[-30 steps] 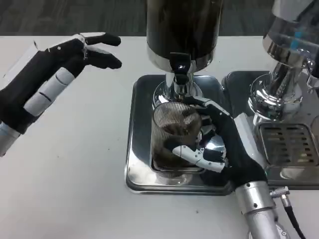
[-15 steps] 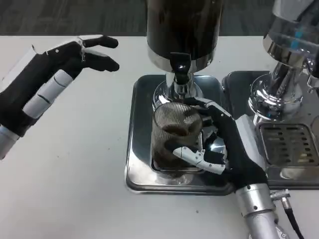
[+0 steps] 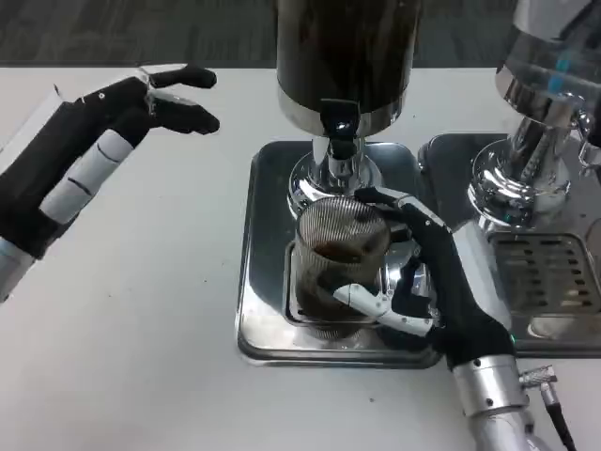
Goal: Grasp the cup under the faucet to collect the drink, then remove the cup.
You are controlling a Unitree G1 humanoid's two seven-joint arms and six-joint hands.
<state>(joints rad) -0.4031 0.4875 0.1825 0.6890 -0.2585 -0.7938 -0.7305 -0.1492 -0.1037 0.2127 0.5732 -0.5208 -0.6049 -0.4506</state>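
A ribbed clear cup point(image 3: 336, 263) with dark drink in it stands on the steel drip tray point(image 3: 266, 272), just in front of the black faucet point(image 3: 339, 125) of the dark dispenser point(image 3: 346, 52). My right hand point(image 3: 434, 282) wraps around the cup from its right side, thumb across the front and fingers behind the rim. My left hand point(image 3: 103, 141) hovers above the table at the far left, fingers apart and pointing towards the dispenser, holding nothing.
A second chrome dispenser point(image 3: 540, 113) with its own slotted drip tray point(image 3: 545, 282) stands at the right, close to my right forearm. White tabletop point(image 3: 141, 357) stretches left and in front of the tray.
The cup and my right hand have shifted slightly towards me and to the right, away from under the faucet. My left hand has drifted a little left.
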